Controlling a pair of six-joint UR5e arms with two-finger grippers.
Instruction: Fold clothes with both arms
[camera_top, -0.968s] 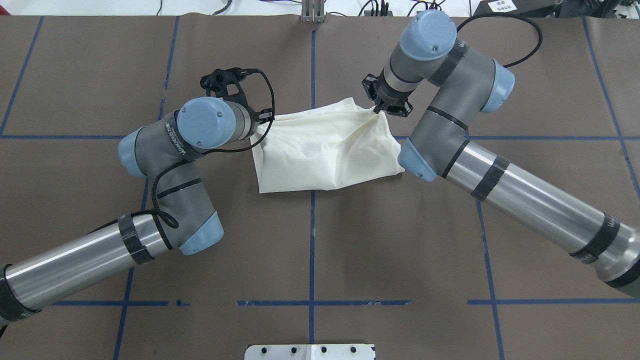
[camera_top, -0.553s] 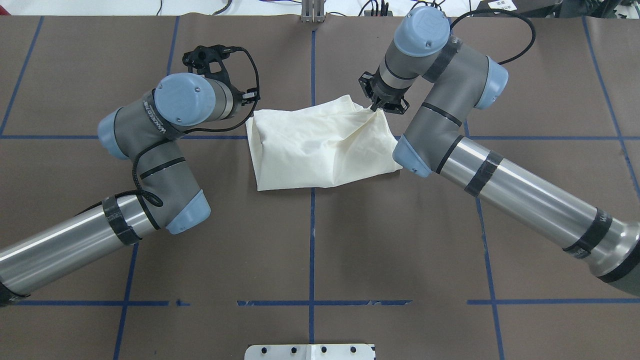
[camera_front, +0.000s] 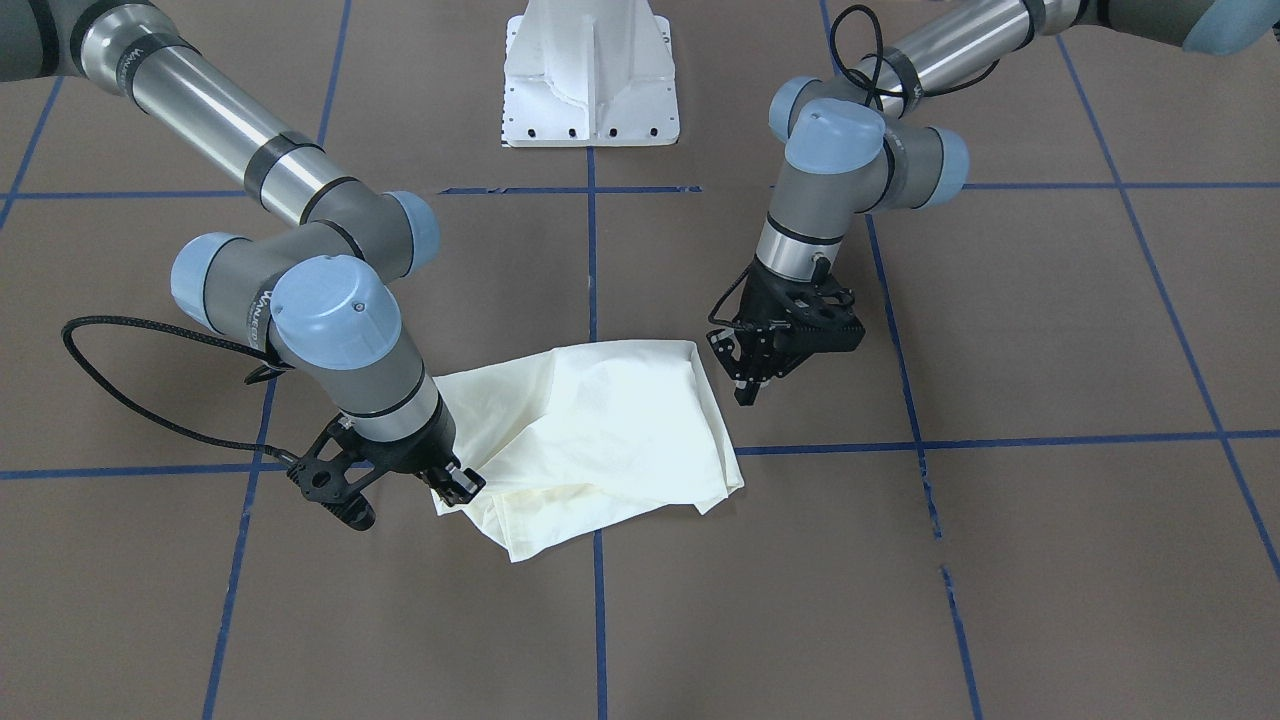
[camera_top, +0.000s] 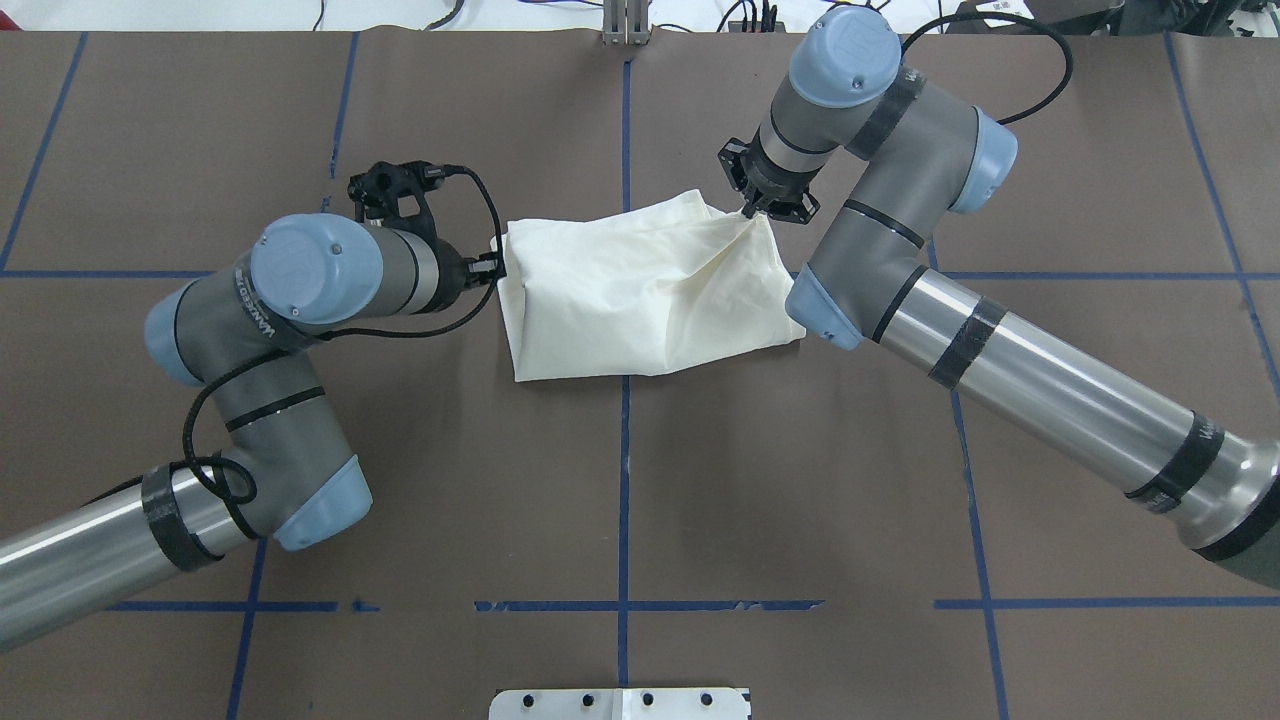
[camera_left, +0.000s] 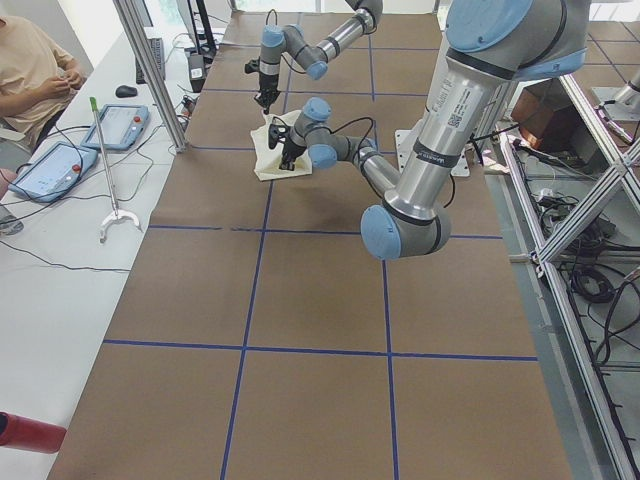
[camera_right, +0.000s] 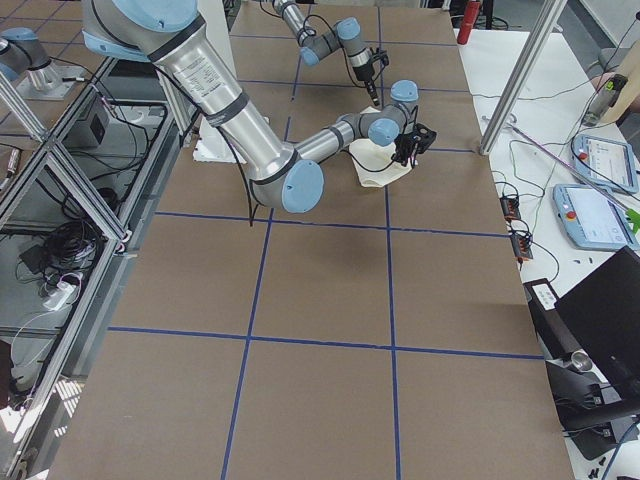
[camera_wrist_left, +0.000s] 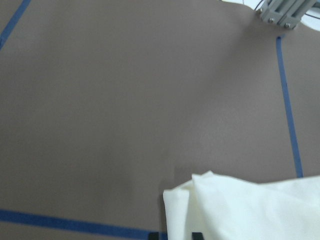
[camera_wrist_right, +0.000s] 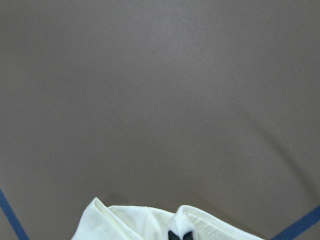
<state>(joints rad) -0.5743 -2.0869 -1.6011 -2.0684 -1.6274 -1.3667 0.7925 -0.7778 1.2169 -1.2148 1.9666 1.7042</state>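
The cream-white shirt (camera_top: 640, 295) lies folded into a rumpled rectangle at the table's middle, with its print hidden. It also shows in the front view (camera_front: 600, 430). My right gripper (camera_top: 748, 212) is shut on the shirt's far right corner and holds it slightly raised. It shows in the front view (camera_front: 458, 487) and in its wrist view (camera_wrist_right: 180, 235), with cloth (camera_wrist_right: 135, 222) pinched at the tips. My left gripper (camera_top: 493, 265) hovers at the shirt's left edge, in the front view (camera_front: 745, 385) just off the cloth. Its tips stand apart in the wrist view (camera_wrist_left: 179, 235) over the shirt's corner (camera_wrist_left: 250, 210).
The brown table cover carries a grid of blue tape lines (camera_top: 625, 470). The white pedestal base (camera_front: 590, 70) stands at the robot's side. A metal post (camera_top: 625, 25) stands at the far edge. Tablets (camera_left: 60, 165) and an operator sit beyond the far side.
My left arm has swung left and back toward the robot, and its gripper has slid from the shirt's far left corner to its left edge. My right gripper still holds its corner, almost unmoved.
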